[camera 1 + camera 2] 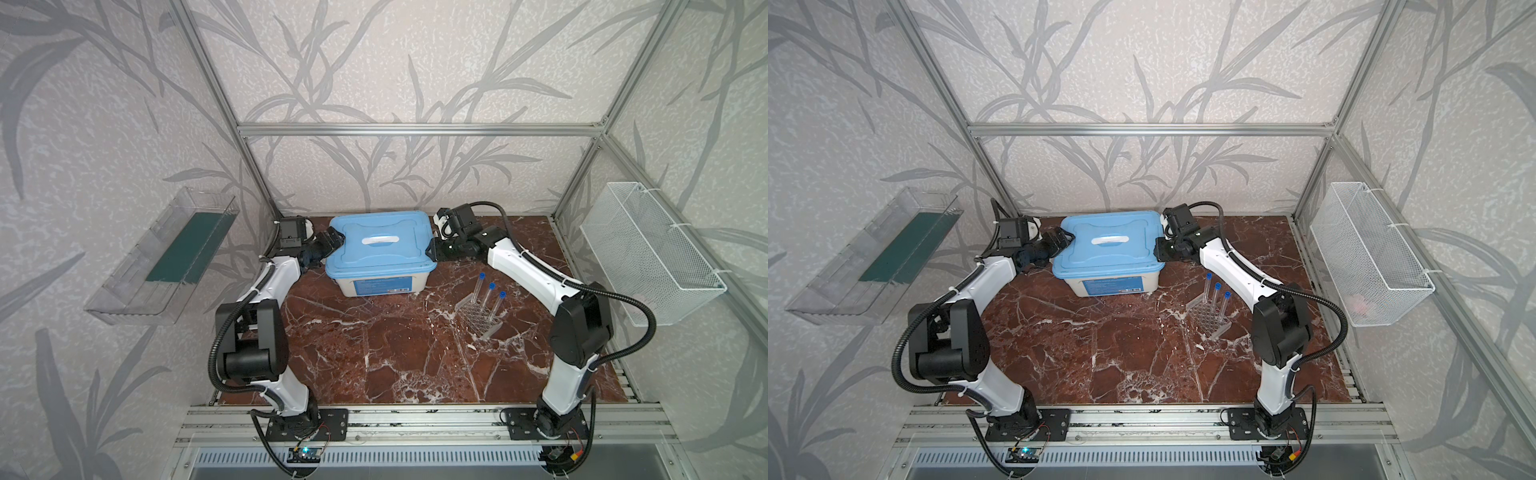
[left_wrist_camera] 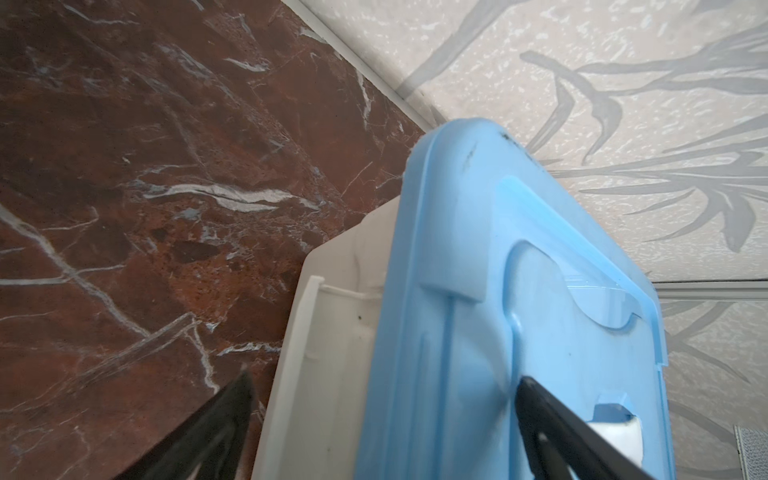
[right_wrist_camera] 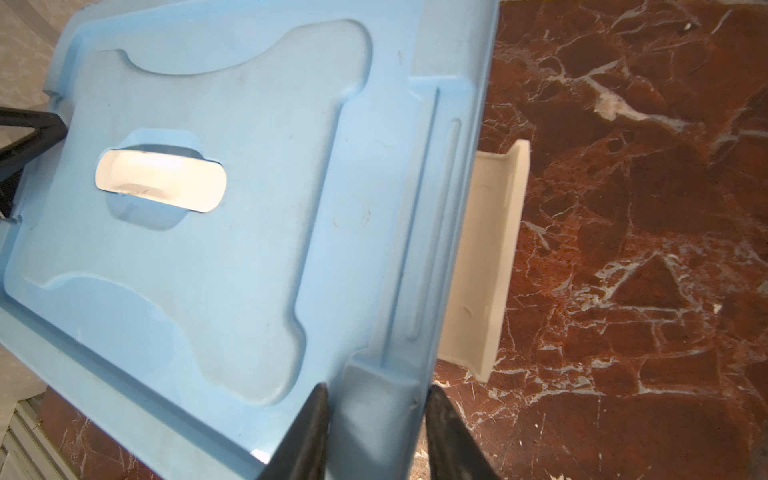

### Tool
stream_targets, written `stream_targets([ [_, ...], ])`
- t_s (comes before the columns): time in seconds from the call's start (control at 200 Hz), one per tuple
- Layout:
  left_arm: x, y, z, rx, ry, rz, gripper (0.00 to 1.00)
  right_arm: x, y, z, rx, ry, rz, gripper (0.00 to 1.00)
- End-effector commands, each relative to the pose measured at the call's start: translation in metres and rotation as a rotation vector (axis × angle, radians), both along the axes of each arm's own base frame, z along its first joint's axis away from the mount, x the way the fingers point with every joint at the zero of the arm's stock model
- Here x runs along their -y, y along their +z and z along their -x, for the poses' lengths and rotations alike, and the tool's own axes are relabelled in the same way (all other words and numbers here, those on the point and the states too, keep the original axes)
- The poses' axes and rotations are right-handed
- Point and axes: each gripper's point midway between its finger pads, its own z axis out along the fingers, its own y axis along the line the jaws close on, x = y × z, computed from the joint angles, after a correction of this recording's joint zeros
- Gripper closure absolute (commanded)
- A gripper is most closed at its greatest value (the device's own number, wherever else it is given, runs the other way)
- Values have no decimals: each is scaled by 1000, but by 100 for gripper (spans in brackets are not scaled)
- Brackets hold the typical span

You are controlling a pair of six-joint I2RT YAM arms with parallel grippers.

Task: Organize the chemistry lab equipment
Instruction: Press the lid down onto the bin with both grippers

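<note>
The left fingers are spread wide around the left edge of the blue lid and grip nothing. The right fingers are pinched on a tab at the lid's right edge. The lid sits on the white tub at the far middle of the counter. Three blue-capped clear tubes stand tilted in the clear perforated rack, right of centre and nearer than the tub.

Three clear tubes with blue caps stand leaning a bit in a see-through perforated rack, right of centre in both top views.
</note>
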Motion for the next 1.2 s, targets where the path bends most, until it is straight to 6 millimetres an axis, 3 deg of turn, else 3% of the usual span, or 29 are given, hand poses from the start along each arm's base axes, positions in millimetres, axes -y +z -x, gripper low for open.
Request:
stream_targets([
  [0.0, 14, 11, 10, 25, -51, 28, 1, 10, -42, 21, -131, 9, 65, 62],
  [0.425, 27, -11, 40, -178, -126, -460, 24, 9, -53, 24, -153, 11, 69, 63],
  [0.51, 29, -15, 44, -207, -140, -491, 30, 9, -52, 24, -153, 11, 69, 63],
  [0.6, 28, -19, 47, -230, -129, -532, 43, 8, -52, 25, -152, 14, 68, 63],
  [0.7, 33, -23, 50, -241, -144, -539, 48, 7, -49, 23, -149, 14, 62, 63],
  [0.77, 33, -23, 51, -243, -141, -575, 49, 6, -45, 22, -138, 18, 57, 63],
  [0.895, 28, -23, 51, -253, -97, -572, 53, 4, -17, 16, -78, 30, 18, 62],
  [0.97, 29, -19, 49, -241, -91, -562, 53, 8, 3, 11, -37, 21, -17, 55],
  [1.074, 30, -15, 47, -223, -82, -548, 52, 16, 35, 2, 31, 3, -116, 26],
  [1.194, 27, -15, 46, -223, -66, -548, 51, 27, 51, -7, 59, 1, -168, 4],
])
